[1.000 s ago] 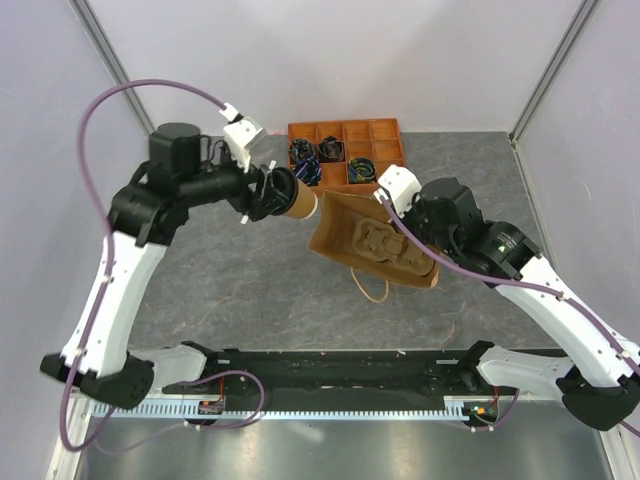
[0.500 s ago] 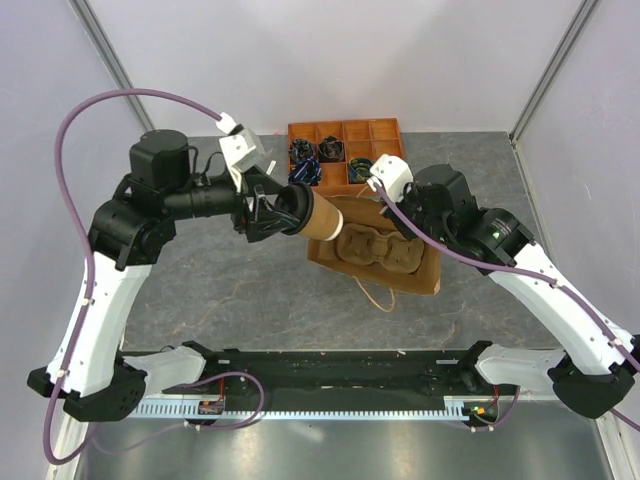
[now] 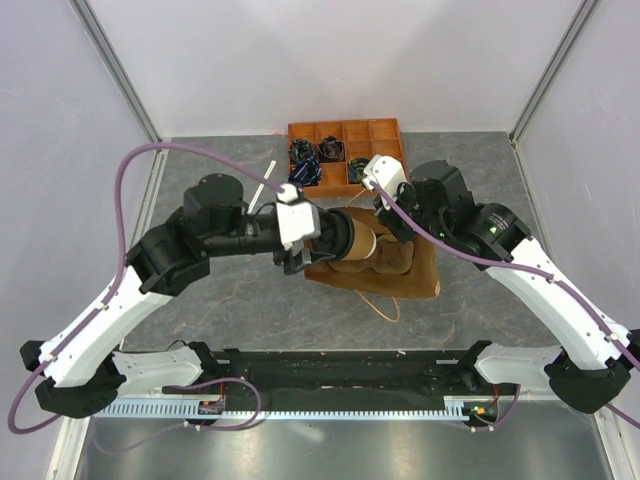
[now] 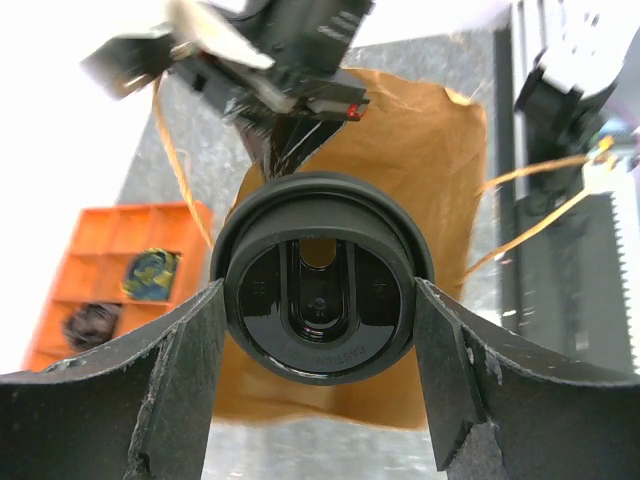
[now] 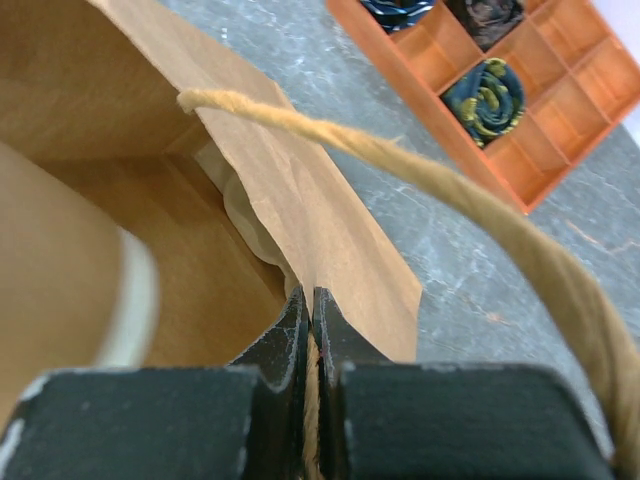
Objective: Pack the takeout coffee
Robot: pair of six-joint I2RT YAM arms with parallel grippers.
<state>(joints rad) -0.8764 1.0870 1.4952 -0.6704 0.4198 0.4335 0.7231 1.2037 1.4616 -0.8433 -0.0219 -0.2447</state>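
Two arms meet at the paper bag (image 3: pixel 405 272), with the takeout coffee (image 3: pixel 350 242) partway inside its mouth.

Your left gripper (image 3: pixel 325 240) has its fingers clamped on the cup's black lid; the cup lies on its side, base in the bag, lid outside. Your left forearm reaches in nearly level from the left. Your right gripper (image 5: pixel 312 320), bent in from the right, pinches the bag's upper rim and handle cord, jaws pressed together. The orange tray (image 3: pixel 385 135) sits just behind the bag; grey table (image 3: pixel 220 290) shows left and in front.
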